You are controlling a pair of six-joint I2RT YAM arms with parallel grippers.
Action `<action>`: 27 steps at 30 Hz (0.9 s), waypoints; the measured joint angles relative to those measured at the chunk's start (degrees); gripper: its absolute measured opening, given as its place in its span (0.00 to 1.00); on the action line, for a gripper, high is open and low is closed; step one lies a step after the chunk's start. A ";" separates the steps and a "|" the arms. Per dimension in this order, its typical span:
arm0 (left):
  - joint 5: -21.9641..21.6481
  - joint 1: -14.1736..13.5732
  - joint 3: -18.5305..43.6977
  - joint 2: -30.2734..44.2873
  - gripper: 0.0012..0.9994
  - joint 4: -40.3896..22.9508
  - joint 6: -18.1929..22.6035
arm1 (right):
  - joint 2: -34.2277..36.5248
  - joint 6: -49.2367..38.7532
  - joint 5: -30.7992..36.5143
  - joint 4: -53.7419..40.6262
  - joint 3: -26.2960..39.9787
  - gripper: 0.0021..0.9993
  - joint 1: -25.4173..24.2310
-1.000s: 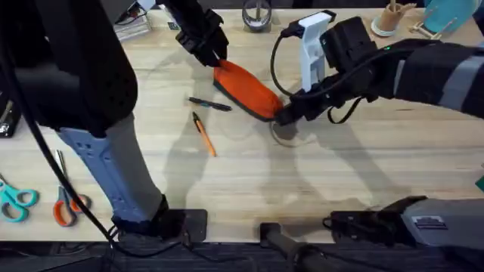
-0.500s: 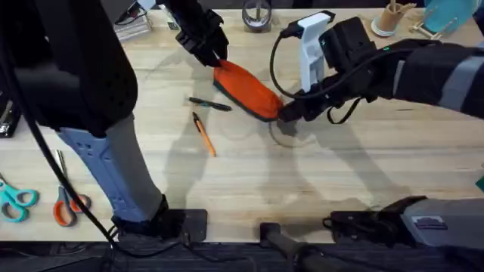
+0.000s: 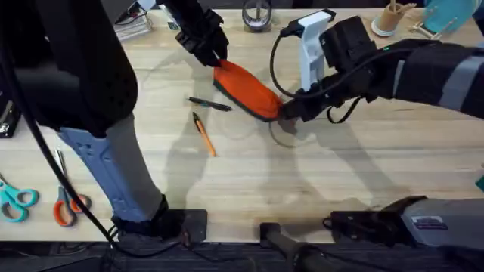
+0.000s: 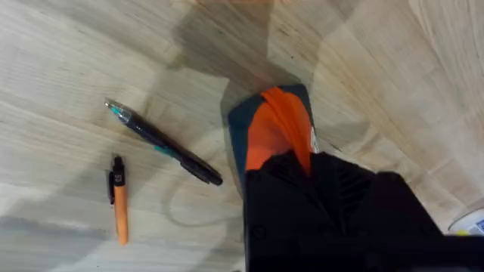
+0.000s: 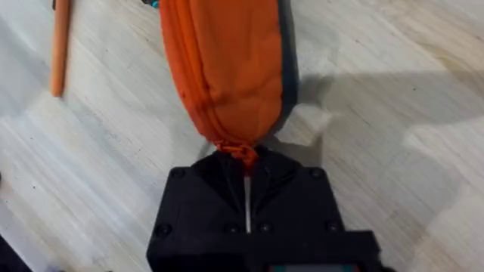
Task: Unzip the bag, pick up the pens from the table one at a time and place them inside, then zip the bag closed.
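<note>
The orange pencil pouch (image 3: 246,89) lies on the wooden table (image 3: 363,166), pinched at both ends: the left gripper (image 3: 210,59) clamps its far end, the right gripper (image 3: 287,112) its near tip. An orange pen (image 3: 203,134) and a black pen (image 3: 209,104) lie just beside it.

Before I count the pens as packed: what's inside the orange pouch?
Its inside is hidden; the pouch looks closed, a gripper at each end. The black pen and the orange pen lie on the table.
</note>
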 joint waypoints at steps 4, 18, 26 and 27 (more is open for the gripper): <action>0.00 0.00 0.00 0.00 0.04 0.02 0.00 | 0.00 0.00 0.00 0.00 0.00 0.03 0.00; 0.00 0.00 0.00 0.00 0.04 0.02 0.00 | -5.11 -0.02 0.02 -0.24 0.00 0.03 0.00; 0.00 0.00 0.00 0.00 0.04 0.11 0.00 | -7.34 0.00 0.02 -0.24 0.00 0.03 0.00; 0.00 0.00 0.00 0.00 0.04 0.17 0.01 | -7.52 -0.01 0.01 -0.25 0.00 0.03 0.00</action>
